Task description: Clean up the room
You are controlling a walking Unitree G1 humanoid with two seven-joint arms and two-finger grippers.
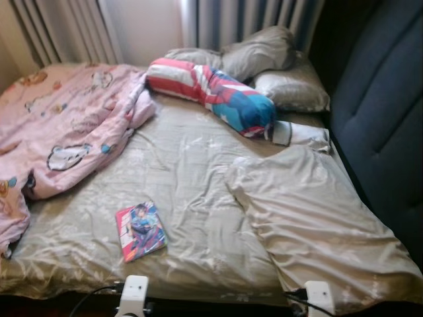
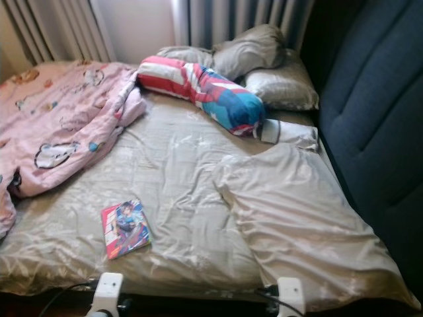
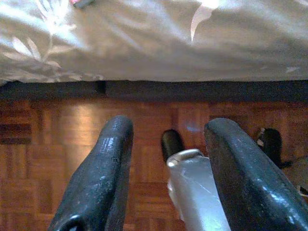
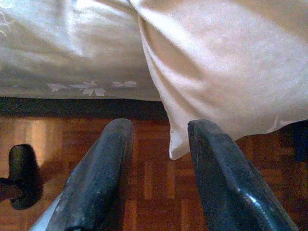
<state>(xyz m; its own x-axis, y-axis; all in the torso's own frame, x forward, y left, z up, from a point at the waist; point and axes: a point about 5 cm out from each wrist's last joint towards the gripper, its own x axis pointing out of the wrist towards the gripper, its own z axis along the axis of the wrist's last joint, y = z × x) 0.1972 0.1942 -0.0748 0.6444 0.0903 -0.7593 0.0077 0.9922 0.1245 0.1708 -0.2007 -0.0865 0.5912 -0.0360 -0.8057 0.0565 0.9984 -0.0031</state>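
Both low by the bed (image 1: 198,172) edge: left gripper (image 3: 166,173) spread and empty, right gripper (image 4: 159,178) likewise. Book (image 1: 140,230) at 7 o'clock on the sheet, pink quilt (image 1: 66,125) bunched at 10. Risk: pinching loose sheet along with the thin book.

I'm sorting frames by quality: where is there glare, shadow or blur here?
Eye views: soft overall, window light behind the grey curtains washing out the top; dark blue padded headboard in shade. Left wrist view: sheen on the beige bedsheet, reflection on the wooden parquet floor. Right wrist view: pale blanket overexposed.
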